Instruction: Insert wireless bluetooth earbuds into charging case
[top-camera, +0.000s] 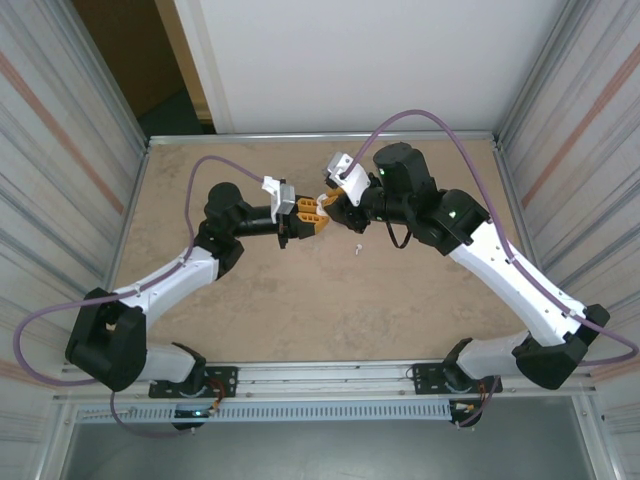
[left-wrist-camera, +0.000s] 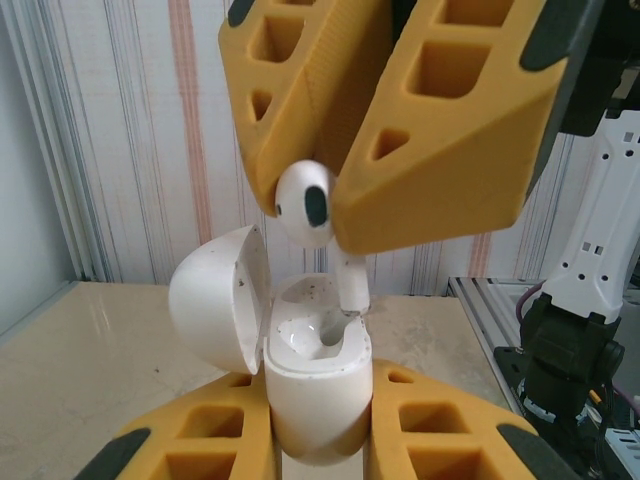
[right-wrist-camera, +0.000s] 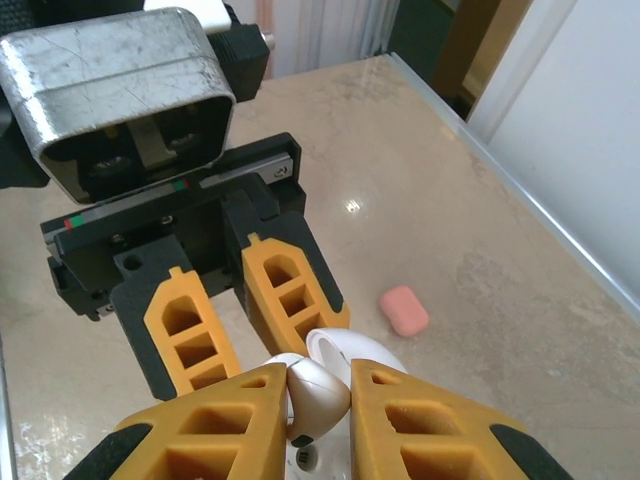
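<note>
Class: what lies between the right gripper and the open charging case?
A white earbud: the right gripper pinches its head, and its stem reaches the mouth of the case. The left wrist view shows this.

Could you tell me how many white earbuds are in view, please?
2. One white earbud is pinched in the right gripper above the open case; a second white speck, seemingly an earbud, lies on the table nearby. Others may be hidden.

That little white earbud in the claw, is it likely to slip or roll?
Probably slippery: the white earbud looks glossy and rounded, pinched only at its head by the right claw. Likely light, being small beside the case. Dropped, it might roll.
</note>
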